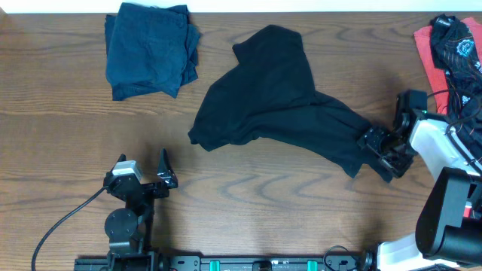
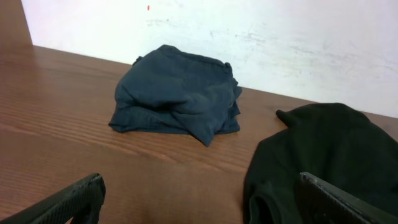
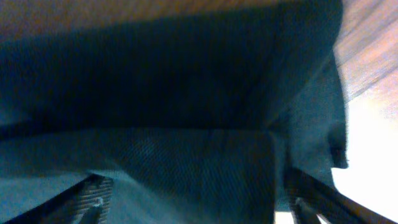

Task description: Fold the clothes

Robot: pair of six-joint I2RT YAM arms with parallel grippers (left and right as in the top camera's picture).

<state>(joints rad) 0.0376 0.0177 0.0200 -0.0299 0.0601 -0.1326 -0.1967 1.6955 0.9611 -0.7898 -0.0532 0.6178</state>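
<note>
A: Right pincer (image 1: 372,144)?
B: Fingers spread wide, with the near corner of the black shirt (image 1: 279,105) between them. Wrist view is all dark cloth. Not clamped. Can't tell whether the pads touch fabric.
A: Rest of that shirt?
B: A crumpled heap, spreading away ahead of that pincer.
A: Left pincer (image 1: 143,162)?
B: Wide open, holding nothing, well above the table (image 1: 60,135). The black shirt's edge lies ahead to its right, apart from it. The folded navy shirt (image 1: 151,49) sits further ahead, slightly left.
A: Anything else?
B: A red-and-black pile (image 1: 452,45) lies ahead of the right pincer, off to its right.
</note>
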